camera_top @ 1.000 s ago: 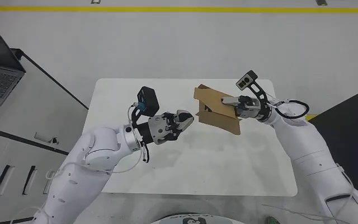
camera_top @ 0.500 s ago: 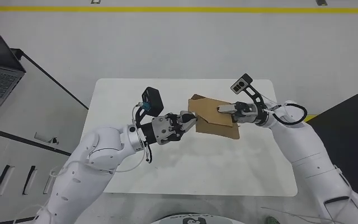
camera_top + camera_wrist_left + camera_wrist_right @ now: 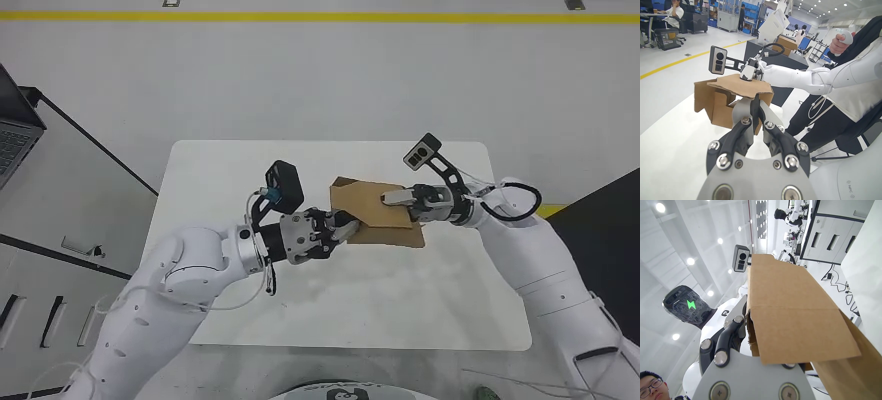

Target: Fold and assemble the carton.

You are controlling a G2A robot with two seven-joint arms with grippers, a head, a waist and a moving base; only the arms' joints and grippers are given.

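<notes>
Aloft, plain brown cardboard carton (image 3: 378,222)

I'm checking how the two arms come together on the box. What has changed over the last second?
The right claw, gripping the carton, carried it above the table toward the left arm. The left claw, apart from the carton a second ago, advanced to meet it and now touches its near edge. The right claw's hold on the carton stayed as it was.
</notes>
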